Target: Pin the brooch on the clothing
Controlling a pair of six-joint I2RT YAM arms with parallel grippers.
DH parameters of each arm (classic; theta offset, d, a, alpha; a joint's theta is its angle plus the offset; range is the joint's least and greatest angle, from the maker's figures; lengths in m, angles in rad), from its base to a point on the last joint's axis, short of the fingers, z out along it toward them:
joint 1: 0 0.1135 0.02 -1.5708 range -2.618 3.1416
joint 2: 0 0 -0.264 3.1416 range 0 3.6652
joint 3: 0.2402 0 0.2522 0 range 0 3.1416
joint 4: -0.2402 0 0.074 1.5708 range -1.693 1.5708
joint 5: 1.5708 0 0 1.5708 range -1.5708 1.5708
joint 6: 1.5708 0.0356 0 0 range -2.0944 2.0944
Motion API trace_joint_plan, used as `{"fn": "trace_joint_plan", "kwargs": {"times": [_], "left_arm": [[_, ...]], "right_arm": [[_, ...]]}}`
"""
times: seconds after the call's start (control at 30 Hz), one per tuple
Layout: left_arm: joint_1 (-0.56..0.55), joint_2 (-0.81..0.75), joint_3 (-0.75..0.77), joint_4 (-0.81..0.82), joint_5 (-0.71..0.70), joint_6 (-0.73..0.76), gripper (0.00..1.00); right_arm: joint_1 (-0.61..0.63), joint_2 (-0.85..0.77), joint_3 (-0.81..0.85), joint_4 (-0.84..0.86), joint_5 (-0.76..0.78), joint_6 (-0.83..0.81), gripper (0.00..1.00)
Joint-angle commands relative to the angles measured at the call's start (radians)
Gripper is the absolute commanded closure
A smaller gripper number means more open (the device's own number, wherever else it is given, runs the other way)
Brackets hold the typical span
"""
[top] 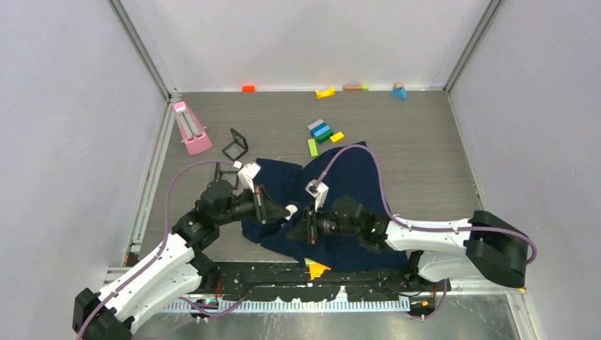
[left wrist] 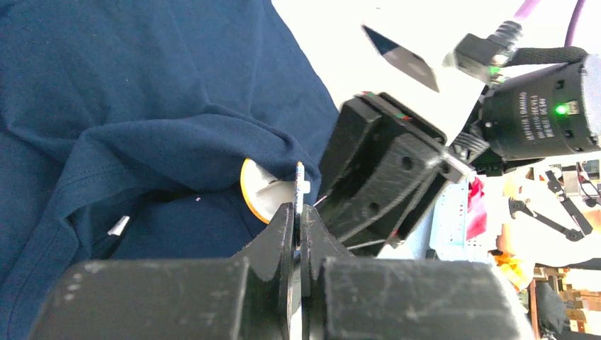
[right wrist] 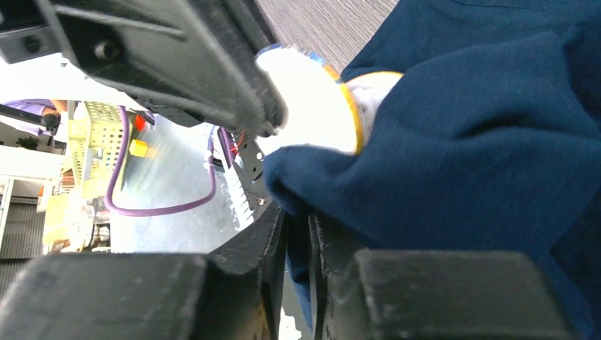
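On the grey wood-grain table [top: 425, 163], a pink wedge-shaped plastic stand [top: 191, 131] is seen at the far left, well apart from the work. Nearer the middle, the left gripper [left wrist: 298, 212] is held with its jaws pressed together on a thin edge of the small round brooch [left wrist: 261, 195], whose orange-gold rim and pale white back are tucked against a raised fold of cloth. Just to its right, the right gripper [right wrist: 296, 227] is slightly open at that fold, a pinch of the dark navy soft-fabric T-shirt [right wrist: 482, 142] being lifted off the table so that the brooch is met edge to edge. The remainder of the T-shirt is spread on the table beyond and to the right of both grippers. The step in hand is judged to be the fastening itself: brooch and fabric are touching, but whether the pin has passed through cannot be told. For the next move, the fold should be kept taut while the brooch is pressed squarely into it, as a slack fold could let the brooch slip aside.
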Motion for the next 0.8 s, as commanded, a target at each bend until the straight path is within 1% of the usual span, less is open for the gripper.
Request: {"fn": "trace_joint_plan", "kwargs": {"times": [0.0,0.03,0.07,0.1,0.13,0.2,0.27,0.37,0.47,0.57,0.67,0.77], "left_arm": [[0.061,0.029,0.062,0.01,0.153,0.047,1.0],[0.078,0.047,0.075,0.007,0.202,0.054,1.0],[0.096,0.065,0.088,0.007,0.253,0.059,1.0],[0.114,0.082,0.099,0.009,0.302,0.061,1.0],[0.132,0.098,0.112,0.008,0.35,0.065,1.0],[0.16,0.131,0.141,0.003,0.435,0.075,1.0],[0.177,0.152,0.168,-0.012,0.508,0.091,1.0],[0.193,0.174,0.2,-0.023,0.604,0.111,1.0],[0.198,0.179,0.218,-0.025,0.669,0.136,1.0],[0.2,0.172,0.23,-0.039,0.703,0.175,1.0],[0.201,0.171,0.235,-0.053,0.725,0.199,1.0],[0.201,0.176,0.228,-0.049,0.738,0.201,1.0]], "right_arm": [[0.007,-0.141,0.026,-0.062,0.049,-0.043,0.72],[0.007,-0.196,0.026,-0.122,0.059,-0.065,0.64],[0.006,-0.223,0.03,-0.157,0.078,-0.077,0.6],[0.005,-0.282,0.031,-0.221,0.087,-0.1,0.54],[0.003,-0.312,0.033,-0.249,0.1,-0.111,0.51],[-0.003,-0.393,0.037,-0.316,0.105,-0.148,0.4],[-0.008,-0.459,0.045,-0.36,0.104,-0.169,0.35],[-0.009,-0.539,0.042,-0.362,0.108,-0.188,0.31],[-0.009,-0.569,0.022,-0.297,0.109,-0.2,0.29],[-0.009,-0.553,0.022,-0.253,0.108,-0.204,0.29],[-0.009,-0.504,0.034,-0.206,0.1,-0.208,0.29],[-0.009,-0.454,0.058,-0.182,0.053,-0.214,0.3]]}}
